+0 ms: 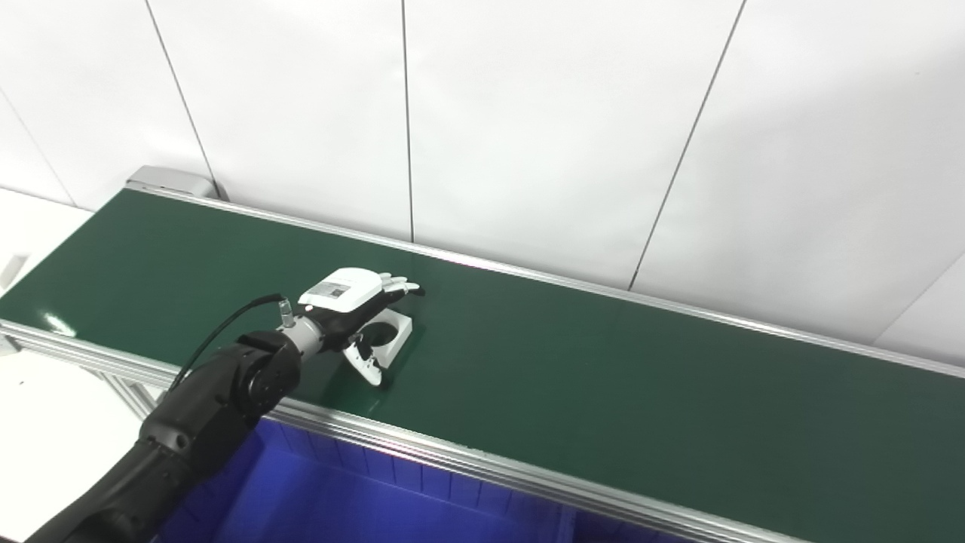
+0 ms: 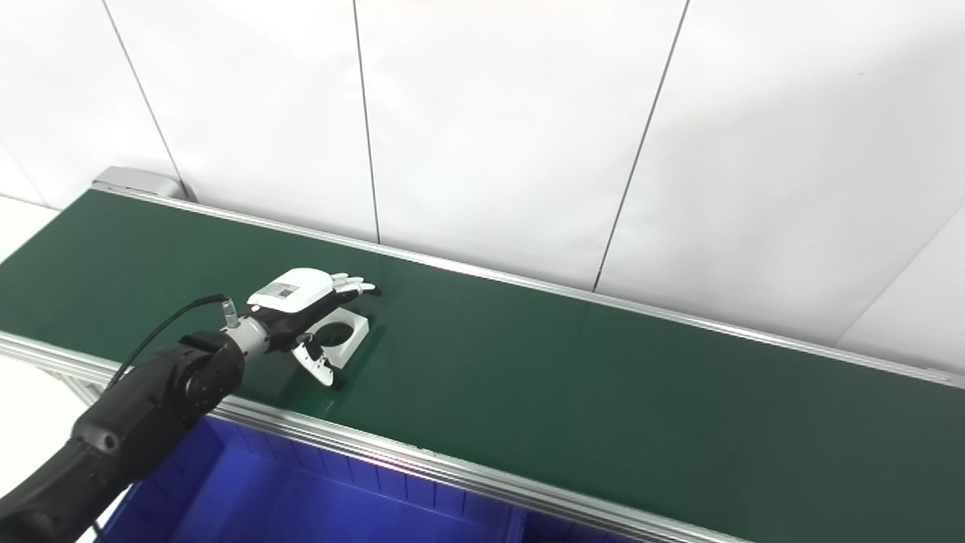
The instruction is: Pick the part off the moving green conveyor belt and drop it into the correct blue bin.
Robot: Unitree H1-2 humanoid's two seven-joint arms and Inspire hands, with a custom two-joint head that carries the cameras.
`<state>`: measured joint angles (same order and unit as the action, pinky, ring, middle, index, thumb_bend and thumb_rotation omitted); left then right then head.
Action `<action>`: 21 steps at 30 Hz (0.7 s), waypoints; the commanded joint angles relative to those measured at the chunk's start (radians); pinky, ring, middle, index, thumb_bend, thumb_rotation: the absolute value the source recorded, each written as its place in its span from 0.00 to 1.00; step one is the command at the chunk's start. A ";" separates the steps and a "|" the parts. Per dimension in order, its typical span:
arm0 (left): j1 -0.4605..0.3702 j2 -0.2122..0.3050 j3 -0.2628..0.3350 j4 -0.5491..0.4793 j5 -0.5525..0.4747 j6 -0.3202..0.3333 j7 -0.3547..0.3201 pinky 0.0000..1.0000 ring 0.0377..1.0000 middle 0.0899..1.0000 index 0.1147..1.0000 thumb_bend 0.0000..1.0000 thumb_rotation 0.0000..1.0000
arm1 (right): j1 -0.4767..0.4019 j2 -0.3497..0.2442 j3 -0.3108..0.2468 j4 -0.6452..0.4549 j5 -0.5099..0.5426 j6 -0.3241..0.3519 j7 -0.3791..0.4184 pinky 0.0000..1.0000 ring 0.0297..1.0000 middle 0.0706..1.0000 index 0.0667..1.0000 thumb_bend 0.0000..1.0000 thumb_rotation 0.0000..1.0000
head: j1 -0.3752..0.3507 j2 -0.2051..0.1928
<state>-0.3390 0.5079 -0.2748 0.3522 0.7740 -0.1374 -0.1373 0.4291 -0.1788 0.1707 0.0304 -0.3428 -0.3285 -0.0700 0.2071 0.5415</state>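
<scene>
Closest to us is the blue bin (image 1: 362, 498), sitting low under the near edge of the belt. Just past its silver rail (image 1: 482, 460) is the green conveyor belt (image 1: 603, 377). The left hand (image 1: 354, 305) reaches over the belt from the left side. Its fingers (image 1: 399, 285) are spread out and pointing forward, and its thumb (image 1: 369, 366) hangs down near the front. It holds nothing yet. Right under the hand lies the part (image 2: 345, 332), a small flat white block with a round hole in it. The hand is above it and around it; I cannot tell if it touches. The part looks hard and light, like plastic, so it should not bend or break easily. It may be smooth and slip. A good place to hold it looks like its two side edges, thumb on the near one and fingers on the far one. The right hand is not in the pictures. Behind the belt is a white wall (image 1: 565, 113).
</scene>
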 commanded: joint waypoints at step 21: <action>-0.043 -0.030 0.011 0.000 -0.059 0.095 0.032 0.36 0.38 0.46 0.44 0.50 0.00 | 0.005 0.000 -0.010 -0.028 0.020 -0.058 -0.007 0.74 0.79 0.83 0.90 0.78 0.36 | 0.002 0.013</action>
<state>-0.3583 0.4660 -0.2715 0.3664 0.7109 -0.0483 -0.1308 0.4316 -0.1781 0.1681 0.0239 -0.3355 -0.3300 -0.0700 0.2102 0.5538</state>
